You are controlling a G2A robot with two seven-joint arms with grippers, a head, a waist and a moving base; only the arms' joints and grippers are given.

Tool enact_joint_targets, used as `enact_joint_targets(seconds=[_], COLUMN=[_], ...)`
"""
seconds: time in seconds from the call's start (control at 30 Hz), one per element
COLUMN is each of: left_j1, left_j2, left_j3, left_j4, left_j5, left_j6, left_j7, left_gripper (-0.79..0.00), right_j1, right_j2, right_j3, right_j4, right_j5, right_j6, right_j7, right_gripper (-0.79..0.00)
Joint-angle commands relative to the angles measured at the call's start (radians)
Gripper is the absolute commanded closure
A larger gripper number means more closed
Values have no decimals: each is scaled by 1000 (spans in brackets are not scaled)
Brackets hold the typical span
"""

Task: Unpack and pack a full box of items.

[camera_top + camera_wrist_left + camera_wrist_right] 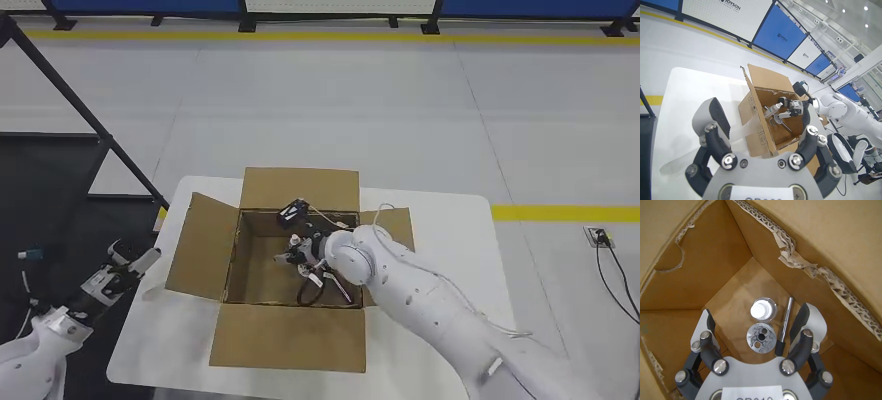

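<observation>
One bottle (763, 310), one metal disc (761, 340), one metal rod (786, 317) in one box (300, 188); left jaws and right jaws wide, empty.

We see an open cardboard box (300, 188), flaps spread, on the worktop (450, 230). On its floor sit a clear, white-capped bottle (763, 311), a grey metal disc (761, 340) just beside it, and a black-handled steel rod (786, 317).

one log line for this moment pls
right gripper: open, inside box over spray bottle | metal disc, metal rod: box floor | left gripper: open, empty, beside table
</observation>
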Motion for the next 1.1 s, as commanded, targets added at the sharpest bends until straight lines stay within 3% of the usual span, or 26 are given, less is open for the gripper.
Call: enact_joint_targets(seconds=[0.0, 0.07, 0.13, 0.27, 0.5, 0.7, 0.9, 1.07], left_j1=[1, 3, 5, 5, -1, -15, -24, -23], left_j2=[3, 5, 8, 13, 21, 27, 32, 37], left_j3=[-3, -4, -7, -11, -1, 29, 51, 58], left_j4=[10, 19, 24, 35, 51, 54, 46, 34], left_j5=[-9, -18, -24, -33, -37, -36, -34, -36], left_j6=[-5, -9, -12, -13, -10, -11, -15, -10], left_j7=[-4, -6, -7, -6, -8, -16, -18, -14], left_gripper=[-785, -785, -785, -785, -785, -785, -785, -785], right_j1=[9, 18, 23, 35, 59, 73, 32, -120], right_j2=[-21, -41, -59, -91, -113, -85, -2, 106], right_j3=[-6, -16, -22, -26, 13, 72, 179, 349], right_j4=[42, 79, 112, 169, 215, 157, -26, -359], right_j5=[6, -7, -9, -10, 28, 23, -44, -152], right_j6=[-4, 9, 11, 5, -59, -104, -74, -2], right_j7=[-6, -16, -17, -19, -55, -92, -94, -3], right_gripper=[-554, -357, -280, 0, 0, 0, 0, 0])
